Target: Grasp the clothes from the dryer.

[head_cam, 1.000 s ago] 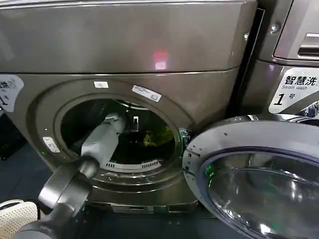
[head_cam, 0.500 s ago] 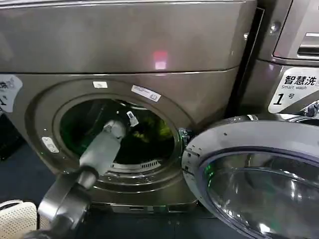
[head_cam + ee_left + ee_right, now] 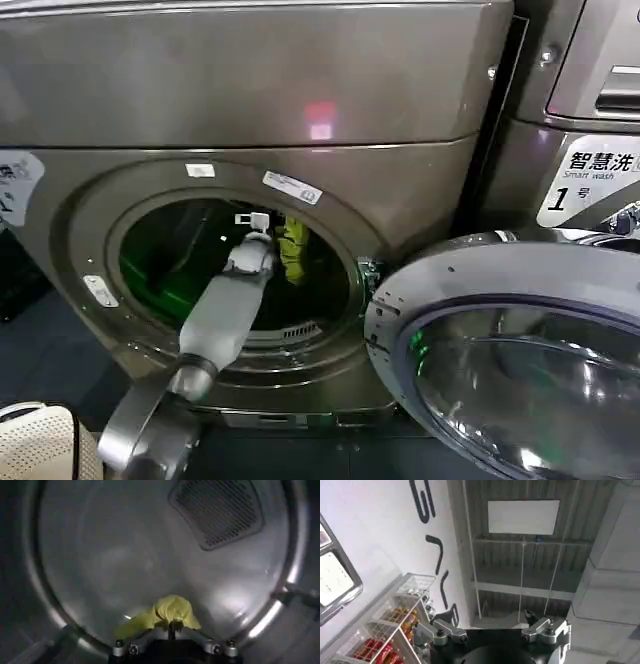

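The dryer (image 3: pixel 250 90) stands with its round porthole open, and my left arm reaches through it into the drum (image 3: pixel 100 555). My left gripper (image 3: pixel 270 228) is raised in the upper middle of the opening, shut on the clothes (image 3: pixel 293 247), a small yellow-green bundle that hangs from it clear of the drum floor. In the left wrist view the jaws of the left gripper (image 3: pixel 170 626) are closed together, with the clothes (image 3: pixel 172 610) bunched out past them. My right gripper (image 3: pixel 490 617) is away from the machine, points up toward a ceiling, and is open with nothing in it.
The dryer's door (image 3: pixel 480 290) is swung open at the lower right, close beside the porthole. A neighbouring grey machine (image 3: pixel 590 80) stands to the right. A white mesh basket (image 3: pixel 35 440) sits on the floor at the lower left. A vent grille (image 3: pixel 217 510) is on the drum's back wall.
My left gripper has closed on the clothes, which lay low at the drum's right, and has lifted them up toward the top of the opening.
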Motion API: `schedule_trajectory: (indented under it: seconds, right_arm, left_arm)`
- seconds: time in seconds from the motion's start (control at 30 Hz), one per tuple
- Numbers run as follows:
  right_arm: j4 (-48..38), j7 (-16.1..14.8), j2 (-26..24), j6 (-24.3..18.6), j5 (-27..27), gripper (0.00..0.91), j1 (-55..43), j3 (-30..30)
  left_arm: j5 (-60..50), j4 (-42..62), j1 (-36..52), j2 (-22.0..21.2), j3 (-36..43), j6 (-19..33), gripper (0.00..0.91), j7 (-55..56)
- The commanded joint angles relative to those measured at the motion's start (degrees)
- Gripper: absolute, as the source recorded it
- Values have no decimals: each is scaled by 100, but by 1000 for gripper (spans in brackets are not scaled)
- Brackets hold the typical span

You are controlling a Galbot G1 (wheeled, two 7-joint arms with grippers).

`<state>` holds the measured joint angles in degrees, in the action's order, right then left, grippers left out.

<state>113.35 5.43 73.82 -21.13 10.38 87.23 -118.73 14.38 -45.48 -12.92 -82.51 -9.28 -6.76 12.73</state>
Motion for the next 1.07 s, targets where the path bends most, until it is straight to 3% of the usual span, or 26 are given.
schedule_trajectory:
  seconds: [0.03,1.07]
  right_arm:
    - [11,36,-10,13,35,907,-1,-10]
    - [23,10,15,-18,-3,907,11,-39]
  left_arm:
    - [391,-281,-93,-40,-69,-54,0,474]
    - [225,-444,-170,-14,-69,-70,0,274]
